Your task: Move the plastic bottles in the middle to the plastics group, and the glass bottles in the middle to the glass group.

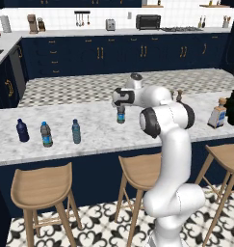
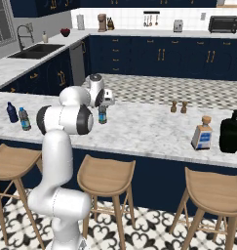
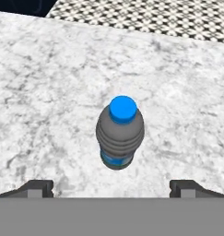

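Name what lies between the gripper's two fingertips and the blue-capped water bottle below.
Nothing: in the hand view the open gripper looks down on the water bottle, with bare marble counter between.

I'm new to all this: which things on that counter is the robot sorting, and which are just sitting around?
Part of the job:
water bottle under the open gripper
second water bottle
navy bottle
teal bottle
pale glass bottle
black bottle

Just lying about:
two small shakers
stools
toaster oven

No readable text or labels
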{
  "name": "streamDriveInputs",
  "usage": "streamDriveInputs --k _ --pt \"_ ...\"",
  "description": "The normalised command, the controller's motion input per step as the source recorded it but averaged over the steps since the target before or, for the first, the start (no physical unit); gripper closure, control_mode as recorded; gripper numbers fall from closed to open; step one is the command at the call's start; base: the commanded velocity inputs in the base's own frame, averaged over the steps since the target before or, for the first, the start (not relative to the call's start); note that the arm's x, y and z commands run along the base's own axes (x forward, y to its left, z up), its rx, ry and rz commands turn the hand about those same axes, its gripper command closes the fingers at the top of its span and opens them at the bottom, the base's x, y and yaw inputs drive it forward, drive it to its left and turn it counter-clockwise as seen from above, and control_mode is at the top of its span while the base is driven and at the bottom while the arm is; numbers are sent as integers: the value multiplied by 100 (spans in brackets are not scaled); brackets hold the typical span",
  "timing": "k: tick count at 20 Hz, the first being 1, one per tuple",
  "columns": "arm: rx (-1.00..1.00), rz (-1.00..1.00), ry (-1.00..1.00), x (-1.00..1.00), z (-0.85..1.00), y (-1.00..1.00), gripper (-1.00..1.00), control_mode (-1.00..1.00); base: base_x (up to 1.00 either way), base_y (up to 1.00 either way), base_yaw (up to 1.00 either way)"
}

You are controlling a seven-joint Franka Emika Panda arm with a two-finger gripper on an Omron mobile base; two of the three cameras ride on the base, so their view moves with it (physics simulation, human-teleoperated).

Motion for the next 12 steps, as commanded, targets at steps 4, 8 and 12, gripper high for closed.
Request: streamDriveInputs --k 4,8,12 --pt "0 0 0 30 -14 1 -100 -100 0 0 0" --pt "0 0 0 36 -12 0 -100 -100 0 0 0" --pt "0 0 3 33 -16 2 -100 -100 0 0 0"
